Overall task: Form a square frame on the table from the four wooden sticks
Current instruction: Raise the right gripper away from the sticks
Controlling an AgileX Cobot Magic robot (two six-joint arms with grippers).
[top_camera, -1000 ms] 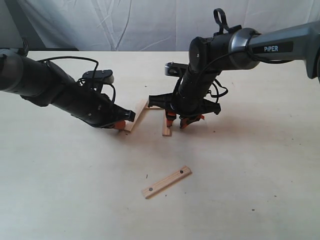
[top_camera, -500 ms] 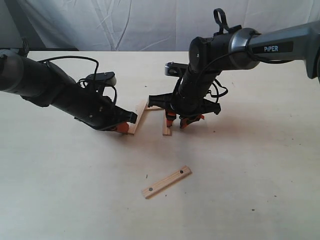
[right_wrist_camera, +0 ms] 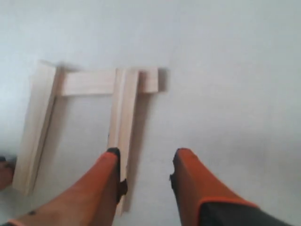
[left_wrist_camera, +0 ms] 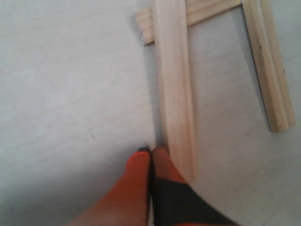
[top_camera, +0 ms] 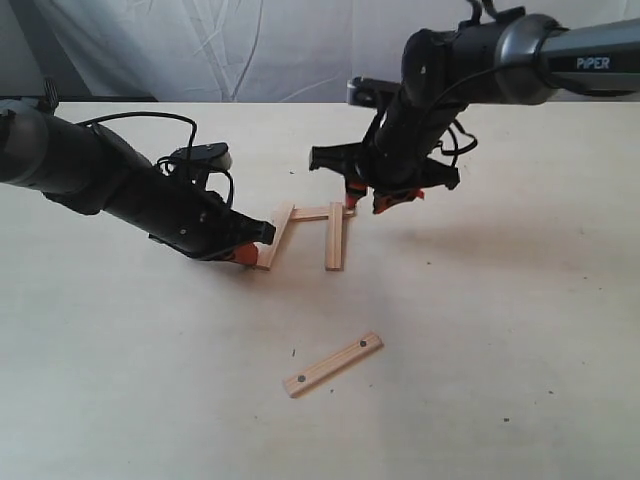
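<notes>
With the left jaws closed tip to tip on nothing, we had them down at bench level, touching the outer edge of the left stick point(left_wrist_camera: 175, 89) near its free end. It looked like a nudge, not a grasp. The right jaws stood partly open and empty, hanging above the far right corner of the frame and clear of the wood.

Frame status: three of four placed.
- The cross stick point(top_camera: 312, 213) lay along the far side, its ends poking out slightly past both corners.
- The right stick point(top_camera: 334, 236) met it roughly square.
- The left stick met it too, but splayed outward at the near end, so the two sides weren't parallel.
- The near side was open.

The fourth stick point(top_camera: 332, 364) lay alone on the bench point(top_camera: 500, 340), well apart toward the camera, on a diagonal and untouched.

We judged it a bit past halfway. Left to do: square up the left stick, then fetch the fourth and lay it across the open ends.
</notes>
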